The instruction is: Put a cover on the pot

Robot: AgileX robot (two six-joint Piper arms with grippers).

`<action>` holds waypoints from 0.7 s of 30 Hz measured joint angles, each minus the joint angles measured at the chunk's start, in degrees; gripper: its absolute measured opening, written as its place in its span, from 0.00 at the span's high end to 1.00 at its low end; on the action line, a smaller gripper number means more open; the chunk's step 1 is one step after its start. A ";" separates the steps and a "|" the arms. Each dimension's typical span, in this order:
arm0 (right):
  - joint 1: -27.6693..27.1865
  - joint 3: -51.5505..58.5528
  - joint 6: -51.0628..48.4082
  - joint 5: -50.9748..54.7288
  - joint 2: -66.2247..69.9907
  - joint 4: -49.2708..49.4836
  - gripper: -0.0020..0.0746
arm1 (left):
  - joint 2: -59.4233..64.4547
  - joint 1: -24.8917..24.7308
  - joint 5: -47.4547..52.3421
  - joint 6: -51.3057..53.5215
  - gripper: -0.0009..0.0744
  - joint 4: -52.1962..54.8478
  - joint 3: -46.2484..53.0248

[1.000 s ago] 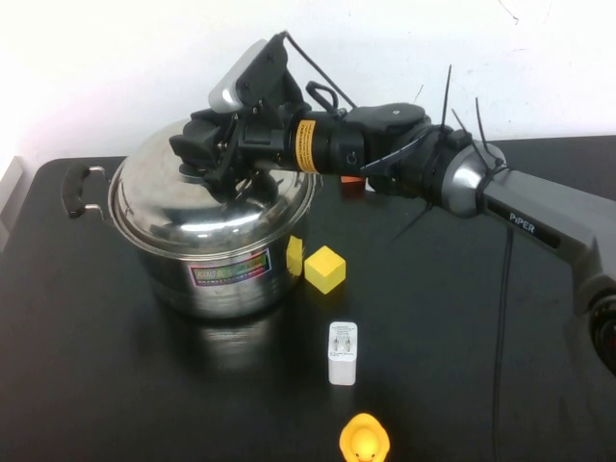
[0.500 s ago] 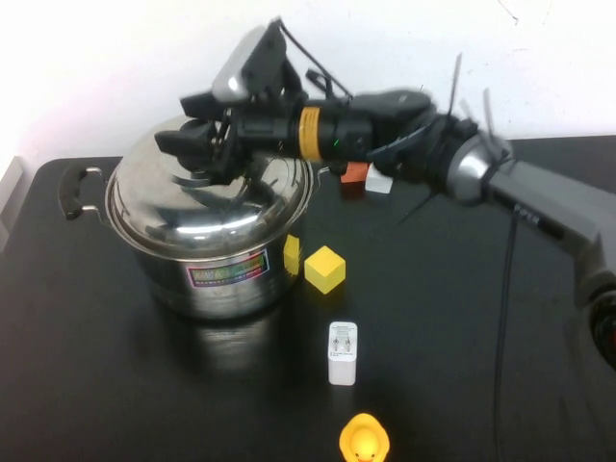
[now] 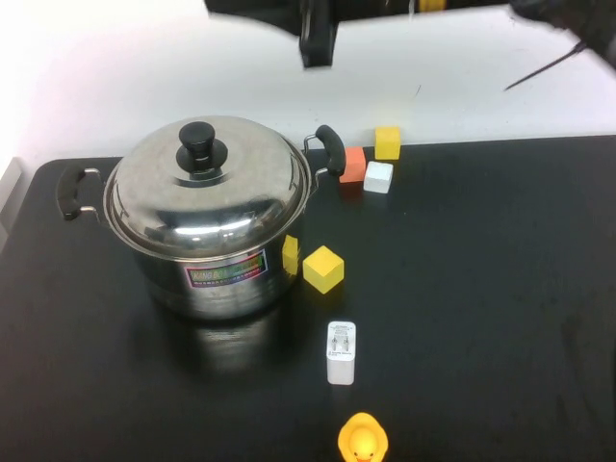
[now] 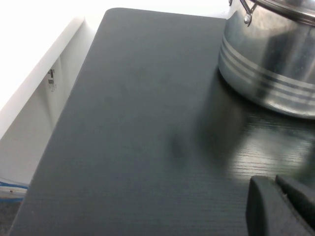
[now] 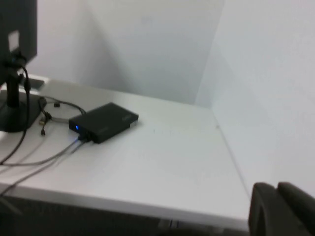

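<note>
- The right gripper hangs at the top edge of the high view, above and behind the pot and well clear of it. In the right wrist view, the right gripper shows its fingers lying together with nothing between them.
- The right wrist camera faces a white desk with a black box. It does not face the work table. Judgement: the arm is not set up for any grasp.
- Directly below and forward of the right gripper is the lid. It sits level on the rim, with its knob upright and free.
- The pot under the lid stands on the black table. Its label faces the robot. Judgement: the lid is seated squarely, so the covering step looks complete.
- The left gripper is high over the table, away from the pot. Its fingers are together and empty. Judgement: it is parked, leaving the right arm room to work.
- An orange block, a white block and a yellow block lie below the right gripper on its outer side.
- A yellow cube, a white charger and a rubber duck lie farther toward the robot. None touches the pot.
</note>
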 joint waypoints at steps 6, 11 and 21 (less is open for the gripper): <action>0.00 6.38 -0.79 0.73 -8.44 -0.23 0.95 | 0.00 0.00 0.00 0.00 0.99 0.00 0.00; 0.29 19.82 -3.83 6.82 -18.23 -0.33 0.95 | 0.00 0.00 0.00 0.00 0.99 0.00 0.00; 4.38 65.45 -7.74 36.74 -50.90 0.14 0.96 | 0.00 0.00 0.00 0.00 0.99 0.00 0.00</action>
